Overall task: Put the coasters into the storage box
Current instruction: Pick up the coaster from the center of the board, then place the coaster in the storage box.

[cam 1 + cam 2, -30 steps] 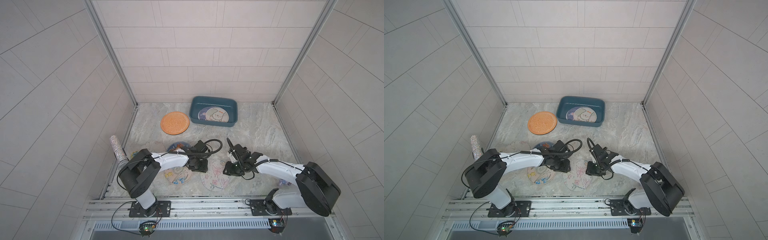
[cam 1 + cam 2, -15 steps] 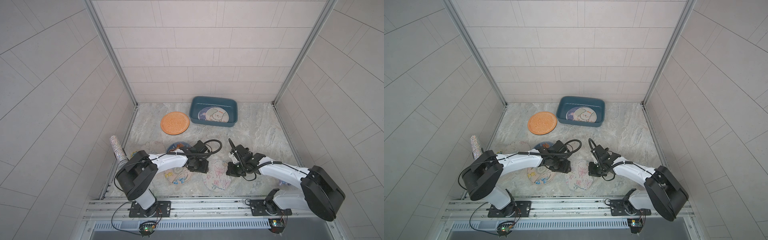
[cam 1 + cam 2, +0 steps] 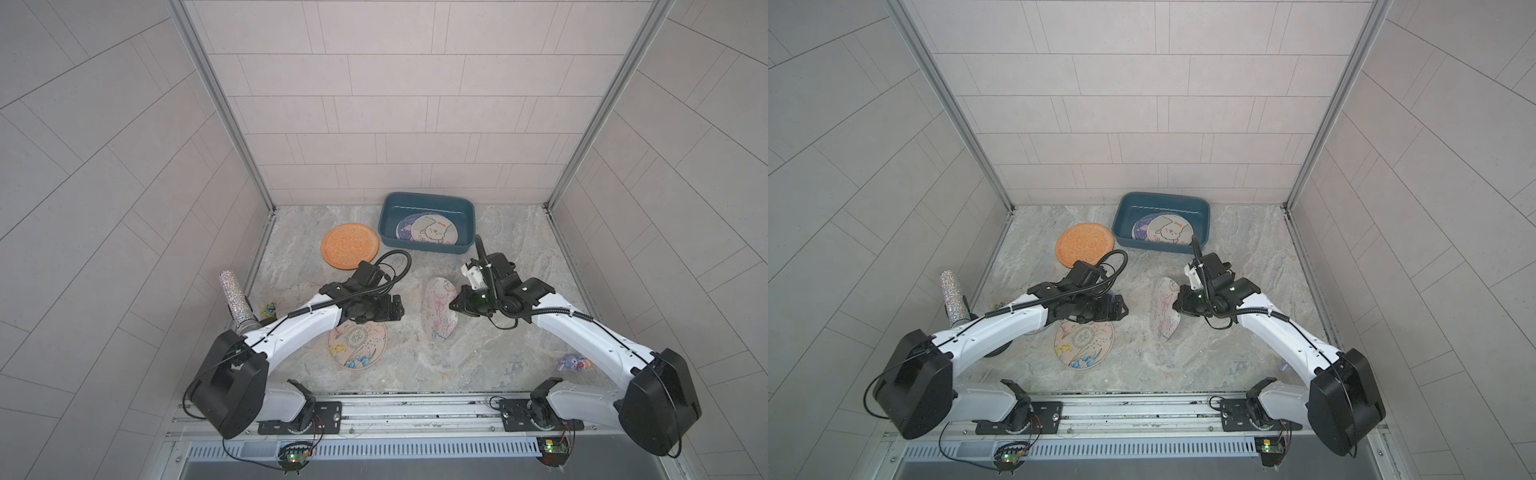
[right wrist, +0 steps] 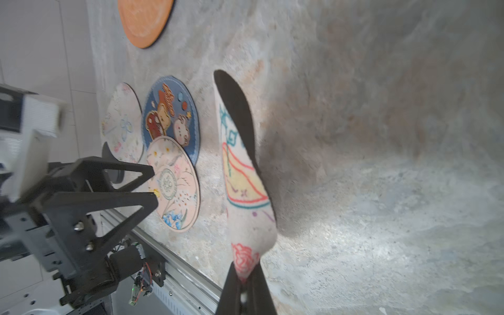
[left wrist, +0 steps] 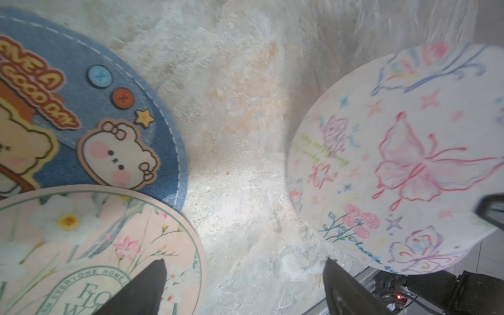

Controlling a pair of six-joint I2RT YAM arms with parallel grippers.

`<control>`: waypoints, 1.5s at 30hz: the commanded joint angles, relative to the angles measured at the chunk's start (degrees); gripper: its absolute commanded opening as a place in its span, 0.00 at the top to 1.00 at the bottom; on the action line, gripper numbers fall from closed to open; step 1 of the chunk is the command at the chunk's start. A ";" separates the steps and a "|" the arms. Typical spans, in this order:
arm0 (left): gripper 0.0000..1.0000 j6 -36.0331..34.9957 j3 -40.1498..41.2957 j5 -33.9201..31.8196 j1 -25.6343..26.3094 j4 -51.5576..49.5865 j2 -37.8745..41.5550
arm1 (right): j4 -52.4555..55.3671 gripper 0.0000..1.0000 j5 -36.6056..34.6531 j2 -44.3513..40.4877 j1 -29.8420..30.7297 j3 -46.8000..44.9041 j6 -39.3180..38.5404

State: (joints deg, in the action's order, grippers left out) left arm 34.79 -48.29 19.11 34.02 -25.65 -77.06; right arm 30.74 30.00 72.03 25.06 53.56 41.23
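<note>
The left tool [image 5: 244, 275] holds its two dark fingers [image 5: 141, 289] wide apart, with bare marbled table [image 5: 240, 122] between them. One fingertip overlaps the pink floral coaster [image 5: 81, 240], which lies flat and covers part of the blue cartoon coaster [image 5: 90, 114], printed with bears, buttons and a star. Across a strip of table the butterfly coaster [image 5: 395, 163], pale with pink butterflies, flowers and stars, stands tilted up off the surface. A dark part [image 5: 491, 215], cut off by the frame edge, meets its rim. Past that coaster show a metal rail [image 5: 360, 275] and black arm hardware [image 5: 436, 289] with wires.
</note>
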 commanded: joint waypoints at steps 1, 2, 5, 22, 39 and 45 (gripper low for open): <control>0.01 -1.30 1.73 0.80 -1.69 -1.89 1.72 | 2.07 1.00 3.36 3.57 -3.14 6.49 -4.18; 0.00 -1.28 2.03 0.93 -1.98 -1.62 1.91 | 2.28 1.00 3.76 4.81 -3.87 8.47 -4.90; 0.00 -1.38 2.82 1.45 -2.94 -1.27 2.48 | 2.55 1.00 5.34 9.21 -6.16 15.19 -6.67; 0.00 -3.31 7.55 2.95 -8.87 -1.99 6.60 | -12.59 1.00 14.55 43.96 -10.03 56.39 0.54; 0.00 -3.92 8.01 2.02 -11.87 -4.45 9.13 | -4.59 1.00 8.90 66.37 -15.86 71.75 -2.54; 0.00 -2.87 8.03 -0.58 -12.05 -6.14 9.82 | 5.80 0.97 2.85 68.07 -17.13 74.57 -8.94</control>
State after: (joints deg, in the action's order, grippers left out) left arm 31.70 -40.53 20.49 22.50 -29.43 -68.60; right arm 30.50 36.42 140.18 7.64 126.15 36.45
